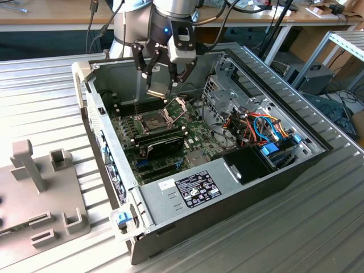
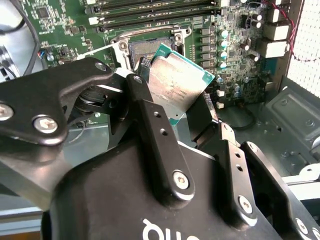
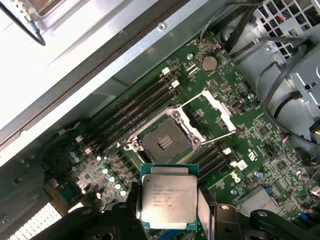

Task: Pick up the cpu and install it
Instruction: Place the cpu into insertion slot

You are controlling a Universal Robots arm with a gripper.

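Note:
The cpu [image 1: 156, 91], a flat square chip with a dull silver top and green edge, hangs in the air inside the open computer case [image 1: 108, 148]. My gripper [image 1: 160, 83] is shut on it, one black finger [image 3: 131, 207] on each side of the chip. In both wrist views the cpu [image 3: 168, 200] [image 2: 177, 82] sits between the fingers, above and a little short of the dark square socket [image 3: 164, 142] [image 2: 150, 50]. The socket [image 1: 154, 120] is bare, and its hinged metal frame [image 3: 212, 112] stands swung open beside it.
A long black expansion card [image 1: 162, 143] lies just in front of the socket. Memory slots [image 3: 135, 112] run along its far side. A drive cage [image 1: 224, 94], coloured cables [image 1: 261, 125] and a power supply [image 1: 187, 190] crowd the exterior view's right. A grey fixture [image 1: 34, 187] stands outside the case.

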